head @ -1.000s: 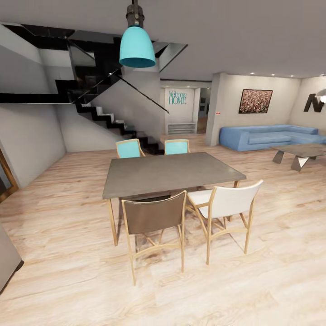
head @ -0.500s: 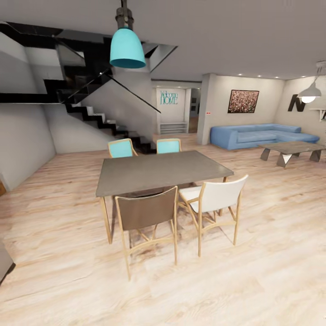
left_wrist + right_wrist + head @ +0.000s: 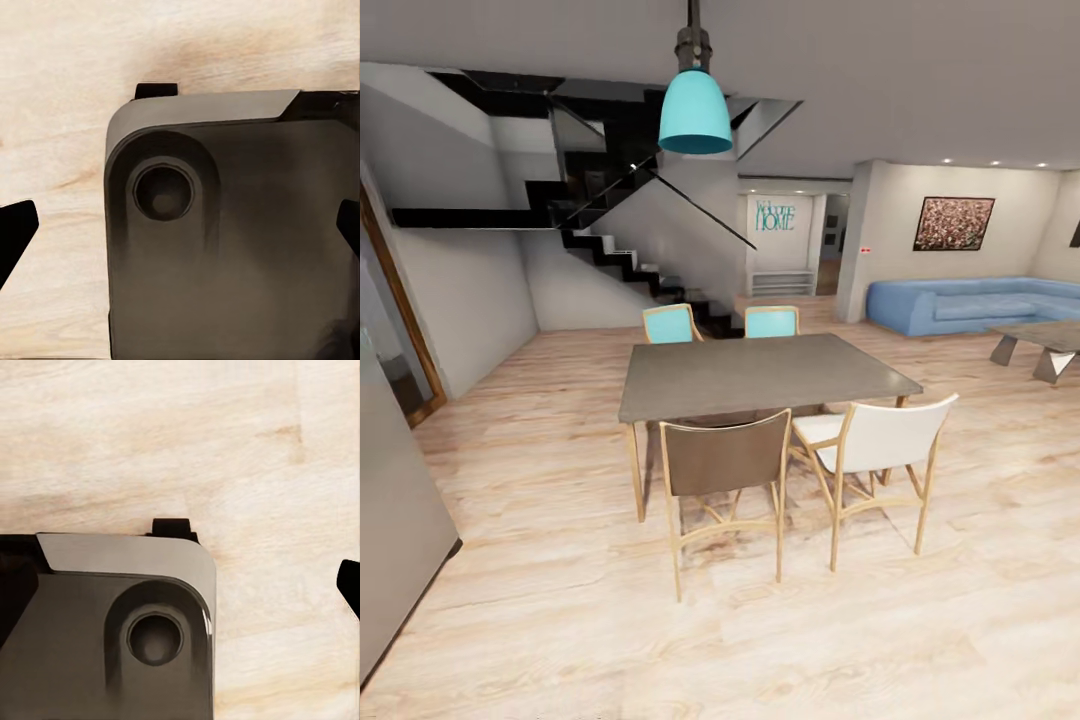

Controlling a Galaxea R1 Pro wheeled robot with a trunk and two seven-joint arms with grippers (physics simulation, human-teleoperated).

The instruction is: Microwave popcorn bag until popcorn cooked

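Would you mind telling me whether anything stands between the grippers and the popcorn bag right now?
That cannot be judged here: the head view faces a dining table with four chairs, a staircase and a blue sofa, and both wrist views look down at wooden floor.

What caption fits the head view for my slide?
Robot in transit: dark grey dining table with four chairs under a turquoise pendant lamp, black staircase behind, blue sofa at right.
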